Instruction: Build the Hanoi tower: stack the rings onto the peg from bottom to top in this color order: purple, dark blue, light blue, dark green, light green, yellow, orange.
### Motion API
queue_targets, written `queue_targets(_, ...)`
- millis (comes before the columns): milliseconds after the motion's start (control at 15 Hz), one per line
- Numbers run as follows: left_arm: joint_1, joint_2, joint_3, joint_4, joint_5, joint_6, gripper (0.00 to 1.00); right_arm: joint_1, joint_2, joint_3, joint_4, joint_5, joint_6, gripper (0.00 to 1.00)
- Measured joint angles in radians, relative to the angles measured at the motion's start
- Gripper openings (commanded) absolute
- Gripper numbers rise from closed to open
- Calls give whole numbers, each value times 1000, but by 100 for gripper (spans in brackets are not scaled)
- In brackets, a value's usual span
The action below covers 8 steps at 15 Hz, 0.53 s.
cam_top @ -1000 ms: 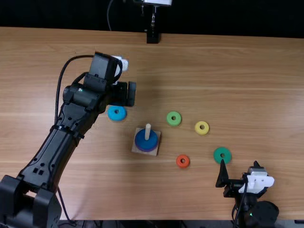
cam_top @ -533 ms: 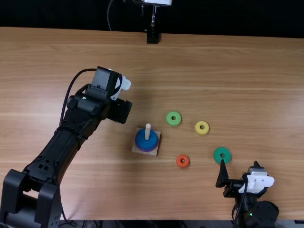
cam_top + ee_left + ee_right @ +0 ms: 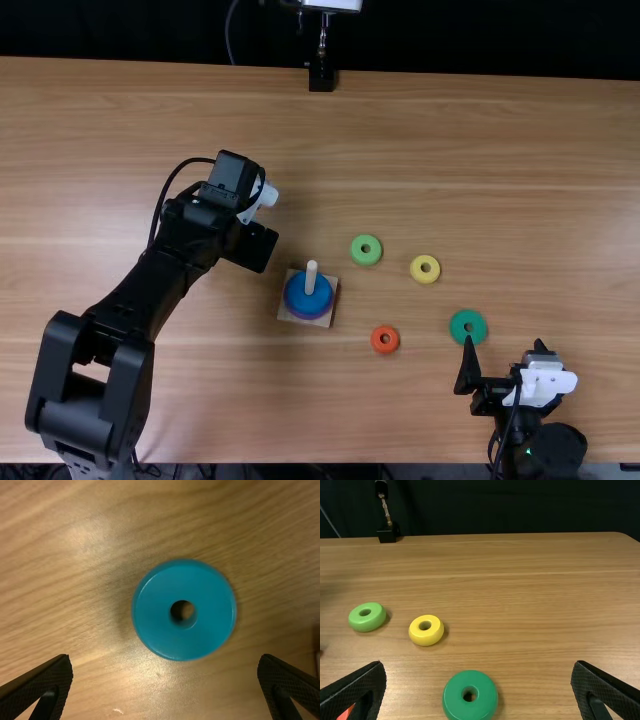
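Hanoi tower pieces lie on the worktop (image 3: 440, 150), two already on the upright peg (image 3: 312, 276): the purple ring (image 3: 309, 318) below, the dark blue ring (image 3: 297, 299) above, over a square wooden base (image 3: 285, 315). The left hand (image 3: 252, 247) is just beside the base, its fingers spread wide; its wrist view shows the light blue ring (image 3: 160, 625) between them, touching neither. Right of the peg lie the light green ring (image 3: 358, 257), the yellow ring (image 3: 416, 274) and, nearer the front, the orange ring (image 3: 376, 346). Farther right is the dark green ring (image 3: 458, 330), near one fingertip of the right hand (image 3: 505, 342), whose fingers are also wide apart, gripping nothing.
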Motion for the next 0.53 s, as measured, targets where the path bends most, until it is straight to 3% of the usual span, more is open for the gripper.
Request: queue_targets(533, -8, 85, 43, 12, 2, 1, 100, 0, 0, 0, 0, 0, 0, 100)
